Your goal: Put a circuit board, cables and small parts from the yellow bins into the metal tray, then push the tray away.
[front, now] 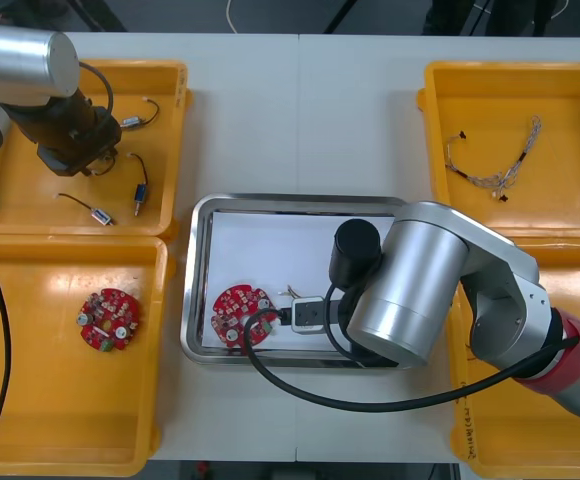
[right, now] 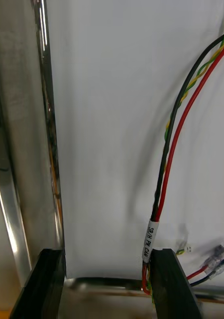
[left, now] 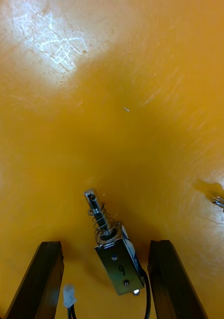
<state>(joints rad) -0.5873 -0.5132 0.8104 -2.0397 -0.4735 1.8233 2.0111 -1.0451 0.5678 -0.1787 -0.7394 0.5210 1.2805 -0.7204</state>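
My right gripper point(right: 109, 284) hangs open low over the white inside of the metal tray point(front: 195, 280), close to its shiny wall point(right: 22, 149). A red and yellow cable point(right: 164, 164) with a black strand lies on the white floor and runs against the inner side of one finger point(right: 174, 284). A round red circuit board point(front: 242, 315) lies in the tray beside the right arm point(front: 410, 290). My left gripper point(left: 109, 279) is open down in the far left yellow bin point(front: 170, 80), with a small metal part point(left: 114, 249) lying between its fingers.
More small metal parts point(front: 140, 195) with black leads lie in the far left bin. A second circuit board point(front: 108, 320) sits in the near left bin point(front: 30, 420). Thin cables point(front: 495, 160) lie in the far right bin point(front: 440, 100). The right arm covers part of the tray.
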